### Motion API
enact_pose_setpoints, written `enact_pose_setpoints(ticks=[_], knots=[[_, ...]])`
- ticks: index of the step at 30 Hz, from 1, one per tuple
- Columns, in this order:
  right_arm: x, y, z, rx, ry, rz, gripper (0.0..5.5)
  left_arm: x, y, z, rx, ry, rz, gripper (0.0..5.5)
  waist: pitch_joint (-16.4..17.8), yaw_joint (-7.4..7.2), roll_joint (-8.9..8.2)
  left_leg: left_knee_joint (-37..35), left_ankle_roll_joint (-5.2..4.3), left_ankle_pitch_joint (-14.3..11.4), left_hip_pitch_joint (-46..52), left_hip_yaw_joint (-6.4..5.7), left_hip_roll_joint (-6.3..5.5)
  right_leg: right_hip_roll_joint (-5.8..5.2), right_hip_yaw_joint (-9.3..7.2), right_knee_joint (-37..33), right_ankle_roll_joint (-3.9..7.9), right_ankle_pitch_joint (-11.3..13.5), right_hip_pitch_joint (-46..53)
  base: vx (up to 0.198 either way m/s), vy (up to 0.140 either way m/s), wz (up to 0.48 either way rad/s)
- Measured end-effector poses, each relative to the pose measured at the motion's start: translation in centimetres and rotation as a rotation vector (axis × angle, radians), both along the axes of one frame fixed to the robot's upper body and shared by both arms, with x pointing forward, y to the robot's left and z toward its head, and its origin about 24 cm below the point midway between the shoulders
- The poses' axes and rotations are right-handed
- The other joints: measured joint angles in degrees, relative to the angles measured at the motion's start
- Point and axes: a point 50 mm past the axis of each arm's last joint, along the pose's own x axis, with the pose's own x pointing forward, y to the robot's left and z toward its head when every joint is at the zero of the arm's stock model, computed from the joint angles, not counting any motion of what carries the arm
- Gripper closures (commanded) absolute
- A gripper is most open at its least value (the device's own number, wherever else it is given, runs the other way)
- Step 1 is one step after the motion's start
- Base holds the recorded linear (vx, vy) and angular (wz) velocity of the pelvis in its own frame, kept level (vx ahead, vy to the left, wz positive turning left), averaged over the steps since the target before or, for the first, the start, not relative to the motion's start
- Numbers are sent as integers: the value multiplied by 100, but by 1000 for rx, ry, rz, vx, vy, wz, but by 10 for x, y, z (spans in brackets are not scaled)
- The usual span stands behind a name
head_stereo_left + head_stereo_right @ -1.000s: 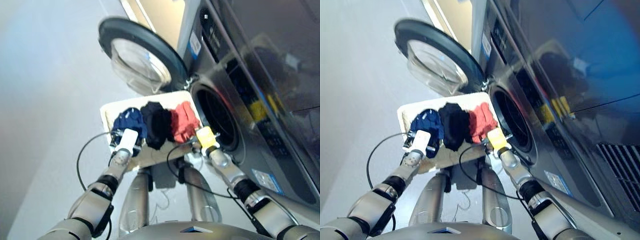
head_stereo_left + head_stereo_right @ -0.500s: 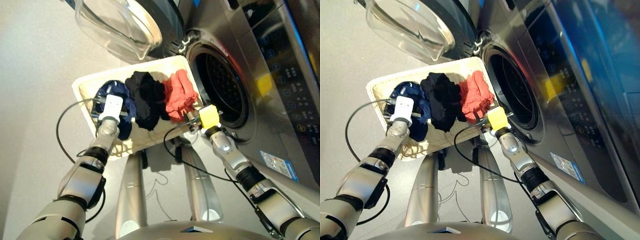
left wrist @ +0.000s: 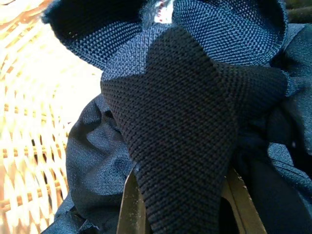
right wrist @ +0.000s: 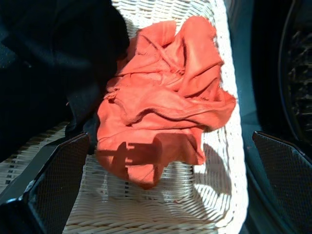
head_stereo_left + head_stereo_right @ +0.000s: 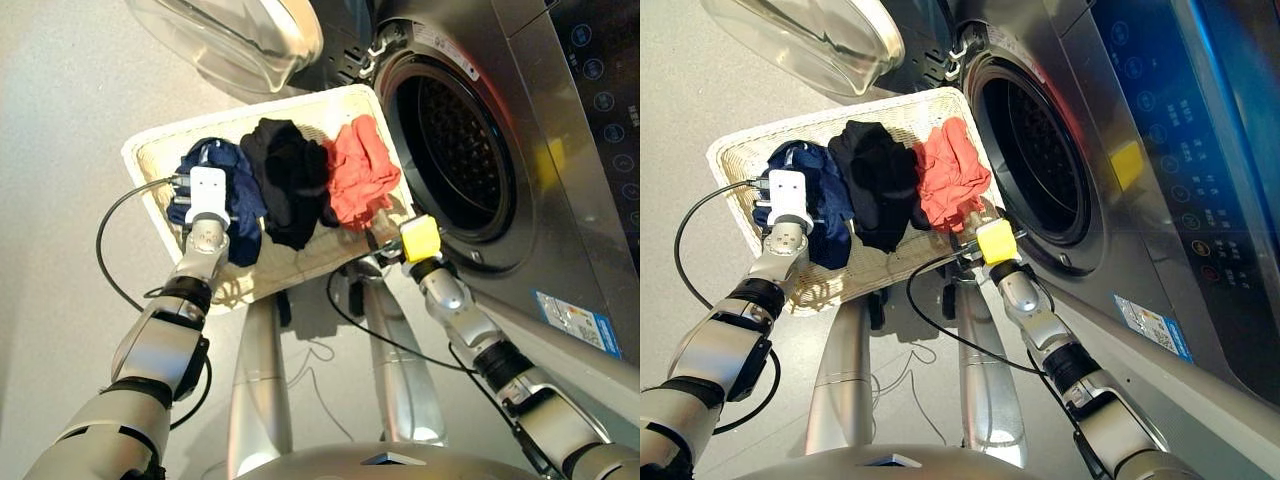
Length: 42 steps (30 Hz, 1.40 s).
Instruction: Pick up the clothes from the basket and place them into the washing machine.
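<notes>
Washing machine [image 5: 560, 150], dark grey and glossy, gapes with its perforated drum mouth unobstructed; its clear bowl-shaped glass door [image 5: 235, 40] is cut off by the frame. Just beside the mouth sits the cream-white woven basket [image 5: 735, 160], holding knitted navy garment [image 3: 170, 122], black garment [image 5: 285, 180] and crumpled coral red garment [image 4: 165, 107]. Left gripper [image 5: 205, 195] sits in navy cloth, its grip unreadable. Right gripper [image 4: 165, 183] is spread wide, empty, near the coral piece.

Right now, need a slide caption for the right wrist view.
Right gripper, fingers spread open, hovers over the coral garment lying in the woven basket beside the black garment.
</notes>
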Motion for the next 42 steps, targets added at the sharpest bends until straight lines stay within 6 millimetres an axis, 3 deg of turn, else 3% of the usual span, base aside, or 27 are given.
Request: enact_pose_setpoints(ticks=[5,7,10,13,17,22,26,33,37,42], knots=[[-1,1,-4,-25,10,7,0,-19,-7,-33,-79,81,-21,550,-74,47,-2,-283,29,24,499,75,-19,-17,61,-161,14,-6,420,0,0,0],[-2,0,-11,-55,29,6,0,-30,-15,-50,-105,120,-44,550,-79,101,0,-504,34,33,875,162,-40,-30,124,-260,38,-25,716,0,0,0],[-3,-3,-24,-135,75,-2,0,-41,-37,-58,-219,90,-108,550,-89,217,17,-891,27,113,1388,180,-88,-71,134,-477,47,-40,1149,19,-38,32],[-6,-4,-33,-198,98,4,0,-49,-58,-57,-316,49,-199,550,-108,376,52,-1277,-8,205,1907,158,-131,-98,111,-650,20,-69,1580,23,-42,49],[-4,2,-31,-312,59,58,0,-53,-66,-49,-402,-5,-253,550,-159,428,166,-1614,-32,279,2407,137,-159,-123,65,-753,-22,-114,1981,7,-13,14],[-2,6,-29,-511,-10,148,0,-54,-84,-24,-528,-111,-361,550,-135,527,315,-1878,-41,375,2776,130,-201,-160,26,-797,-40,-156,2257,-42,-19,36],[2,19,-21,-640,-87,241,0,-57,-101,-8,-613,-157,-460,550,-123,533,428,-1992,-25,412,2897,164,-231,-179,68,-808,8,-188,2316,0,0,0],[12,41,4,-808,-274,364,0,-64,-129,-9,-697,-111,-570,550,-60,541,559,-2061,-35,447,2929,194,-231,-172,110,-829,-3,-179,2306,0,0,0],[18,48,19,-859,-370,364,0,-68,-144,-5,-767,-104,-616,550,-44,600,627,-2066,-34,451,2926,199,-233,-173,115,-835,-27,-164,2287,0,0,0],[18,52,22,-864,-416,333,0,-72,-154,3,-838,-109,-656,550,-48,678,700,-2080,-34,451,2899,197,-236,-175,106,-830,-45,-152,2254,0,0,0]])
